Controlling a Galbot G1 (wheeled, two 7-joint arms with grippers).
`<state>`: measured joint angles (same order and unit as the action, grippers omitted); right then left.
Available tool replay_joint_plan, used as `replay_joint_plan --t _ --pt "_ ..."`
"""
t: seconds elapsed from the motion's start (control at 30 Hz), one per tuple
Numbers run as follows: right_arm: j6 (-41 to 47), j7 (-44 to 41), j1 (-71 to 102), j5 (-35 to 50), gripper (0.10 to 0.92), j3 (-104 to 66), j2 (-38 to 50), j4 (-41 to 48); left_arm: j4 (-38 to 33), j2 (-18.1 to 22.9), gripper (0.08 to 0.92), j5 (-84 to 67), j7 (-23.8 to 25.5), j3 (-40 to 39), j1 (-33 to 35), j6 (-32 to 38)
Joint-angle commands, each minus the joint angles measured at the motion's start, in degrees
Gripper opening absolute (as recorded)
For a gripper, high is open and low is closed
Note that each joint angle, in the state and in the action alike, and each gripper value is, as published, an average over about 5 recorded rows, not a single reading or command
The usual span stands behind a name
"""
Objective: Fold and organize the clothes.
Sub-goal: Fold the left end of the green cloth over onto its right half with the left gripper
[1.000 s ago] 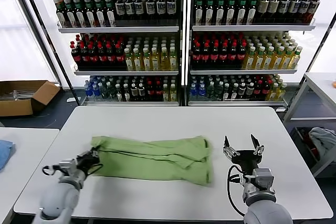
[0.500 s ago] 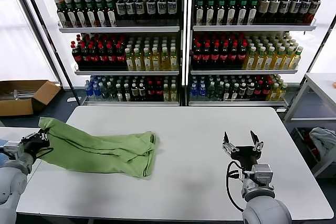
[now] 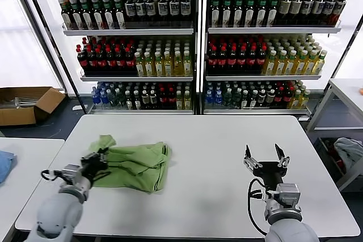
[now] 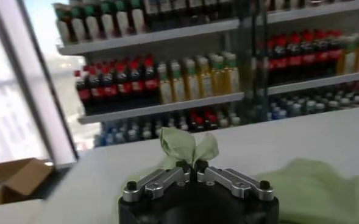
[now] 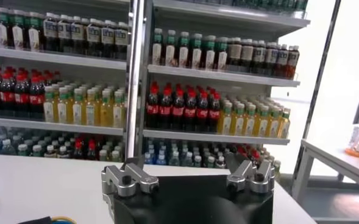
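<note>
Blue cloth [image 3: 4, 164]: one, at the left edge of the head view on a side table, cut off by the frame.

Cardboard box [image 3: 25, 103]: one, on the floor at mid left, partly cropped.

Left gripper [image 3: 100, 160]: one, lower left of the head view, jaws clamped together on a bunched tuft of the shirt; the left wrist view shows the tuft sticking up between the closed fingers [image 4: 183, 172].

Light green shirt [image 3: 136, 165]: one, folded in a heap on the left half of the white table [image 3: 215, 140]; only its plain face shows.

Right gripper [image 3: 265, 160]: one, lower right, raised above the table, jaws spread wide, holding nothing.

Bottle shelves [image 3: 195, 32]: two bays across the top; bottles too many and small to count.

Pale cloth bundle [image 3: 349, 152]: one, at the right edge, partly cropped.
</note>
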<state>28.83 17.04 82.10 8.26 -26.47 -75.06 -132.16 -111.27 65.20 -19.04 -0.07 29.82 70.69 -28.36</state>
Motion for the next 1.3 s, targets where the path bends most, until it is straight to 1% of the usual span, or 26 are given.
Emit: replay_joint_plan --t 0.03,0.33,0.6,0.73,0.83,0.93,1.03,1.13,1.3 --pt "-0.4 0.0 3.9 -1.0 0.823 -0.6 -1.1 -1.3 -1.1 7.8 0.106 4.0 -0.8 -14.6 -2.7 -1.7" --pt "-1.6 -0.3 6.0 -2.1 0.823 -1.0 -2.1 -1.0 2.4 9.1 0.106 4.2 0.1 -16.7 -6.4 -2.2" --pt "-1.9 -0.4 6.6 -2.9 0.823 -0.3 -2.8 -1.3 10.7 10.5 0.106 4.9 1.3 -16.5 -9.0 -0.1" --pt "-2.0 -0.4 6.7 -3.5 0.823 0.0 -3.2 -1.0 12.8 11.5 0.106 4.0 1.1 -16.7 -10.3 1.3" --pt "-2.1 -0.5 6.7 -3.6 0.823 0.1 -3.2 -1.2 13.7 11.7 0.118 2.6 1.2 -17.8 -9.9 2.9" --pt "-2.1 -0.5 6.6 -3.6 0.823 0.0 -3.1 -1.4 13.4 12.1 0.18 -0.2 0.9 -18.9 -8.6 4.0" --pt "-2.1 -0.4 6.4 -3.5 0.823 0.1 -3.0 -1.5 11.6 12.5 0.266 -4.1 -0.1 -19.6 -7.2 4.3" --pt "-2.1 -0.3 6.0 -3.5 0.823 0.3 -3.0 -1.2 8.0 12.8 0.353 -9.3 -1.3 -20.2 -5.5 4.0" --pt "-2.0 0.0 5.1 -3.4 0.823 0.5 -2.9 -0.7 0.1 14.5 0.5 -22.5 -4.1 -19.8 -3.0 1.9"
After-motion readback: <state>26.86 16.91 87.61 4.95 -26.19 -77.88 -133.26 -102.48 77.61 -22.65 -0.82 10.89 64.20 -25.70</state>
